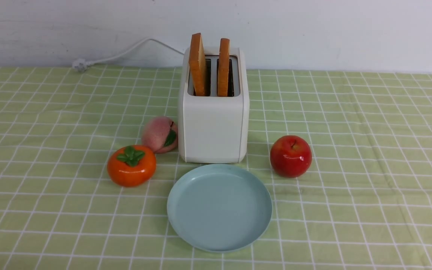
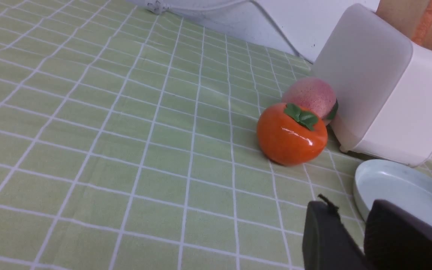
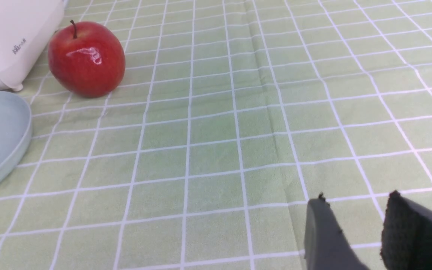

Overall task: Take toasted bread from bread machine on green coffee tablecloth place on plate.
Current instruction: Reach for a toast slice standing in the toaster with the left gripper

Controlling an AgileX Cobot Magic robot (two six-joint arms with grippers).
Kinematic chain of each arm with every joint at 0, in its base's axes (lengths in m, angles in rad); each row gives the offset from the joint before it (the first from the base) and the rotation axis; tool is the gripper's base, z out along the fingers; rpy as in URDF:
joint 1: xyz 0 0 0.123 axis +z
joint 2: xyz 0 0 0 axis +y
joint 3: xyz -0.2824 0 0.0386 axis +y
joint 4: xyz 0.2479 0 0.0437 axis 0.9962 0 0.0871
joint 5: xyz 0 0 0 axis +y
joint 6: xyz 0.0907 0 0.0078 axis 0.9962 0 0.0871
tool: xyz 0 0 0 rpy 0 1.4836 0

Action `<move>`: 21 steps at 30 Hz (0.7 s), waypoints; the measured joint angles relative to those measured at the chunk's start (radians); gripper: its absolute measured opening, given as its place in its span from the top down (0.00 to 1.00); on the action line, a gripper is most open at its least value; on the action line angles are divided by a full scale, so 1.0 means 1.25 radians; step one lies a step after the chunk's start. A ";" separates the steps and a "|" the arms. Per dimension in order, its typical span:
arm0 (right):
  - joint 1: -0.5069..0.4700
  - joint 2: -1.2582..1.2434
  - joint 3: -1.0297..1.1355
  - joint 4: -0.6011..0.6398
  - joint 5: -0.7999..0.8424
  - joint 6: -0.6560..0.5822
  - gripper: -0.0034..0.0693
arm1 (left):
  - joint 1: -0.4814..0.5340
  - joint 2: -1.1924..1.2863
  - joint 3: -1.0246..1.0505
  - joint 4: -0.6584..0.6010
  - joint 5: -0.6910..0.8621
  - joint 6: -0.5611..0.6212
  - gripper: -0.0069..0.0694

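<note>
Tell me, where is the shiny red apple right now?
In the front view, the shiny round red apple sits on the light-green checked tablecloth, to the right of the boxy white toaster, just beyond the round light-blue plate on its right side.

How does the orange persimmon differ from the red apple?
The persimmon is orange and flattened, with a green leafy cap; the apple is red, rounder, with a thin stem. The persimmon lies left of the bread machine, close to a peach; the apple stands alone on its right. Both are glossy and rest on the green coffee tablecloth.
</note>
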 joint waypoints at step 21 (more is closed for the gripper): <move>0.000 0.000 0.002 -0.027 -0.022 0.005 0.62 | 0.000 0.000 0.000 -0.400 -0.189 -0.005 0.68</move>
